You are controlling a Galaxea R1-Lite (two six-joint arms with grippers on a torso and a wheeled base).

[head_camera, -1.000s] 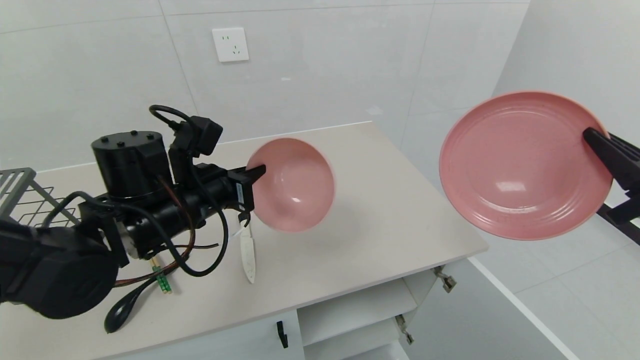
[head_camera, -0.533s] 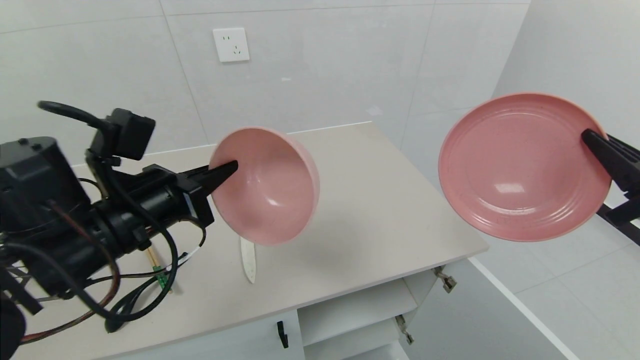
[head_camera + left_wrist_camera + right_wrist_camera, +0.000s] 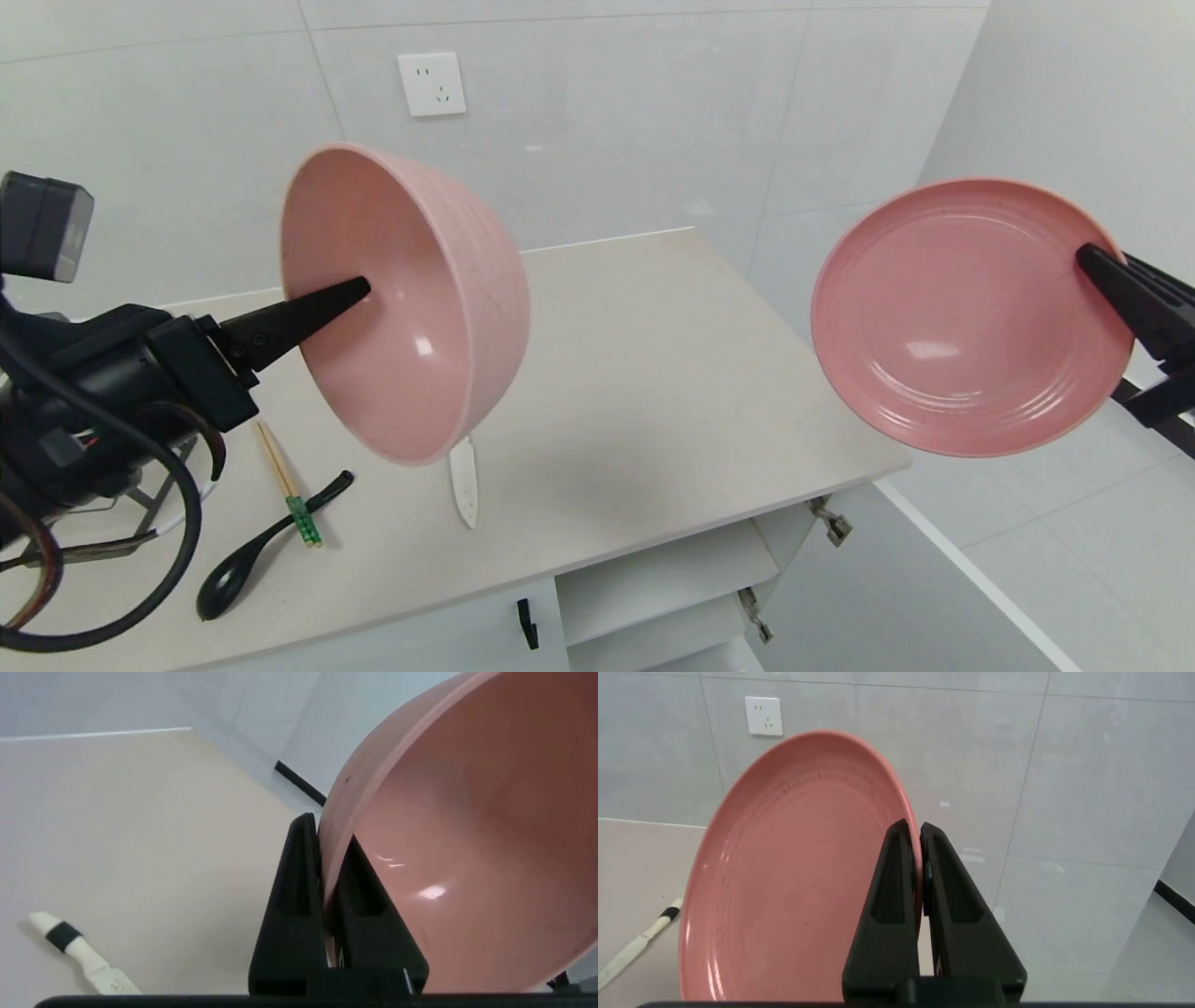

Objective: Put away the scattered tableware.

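Observation:
My left gripper [image 3: 359, 289] is shut on the rim of a pink bowl [image 3: 411, 308], held high above the left part of the counter [image 3: 672, 373] with its opening turned sideways. The left wrist view shows the bowl [image 3: 467, 831] pinched between the fingers [image 3: 304, 896]. My right gripper [image 3: 1088, 257] is shut on the rim of a pink plate [image 3: 962, 317], held tilted in the air past the counter's right edge. That plate [image 3: 794, 868] stands on edge in the right wrist view. On the counter lie a white knife [image 3: 463, 481], chopsticks [image 3: 288, 483] and a black spoon [image 3: 261, 551].
The counter tops a white cabinet with an open shelf [image 3: 653, 579] below its front edge. A tiled wall with a socket [image 3: 431, 84] stands behind. Floor lies to the right of the counter.
My left arm has lifted the pink bowl up and to the left, uncovering the chopsticks and spoon. The right gripper with the plate has barely moved.

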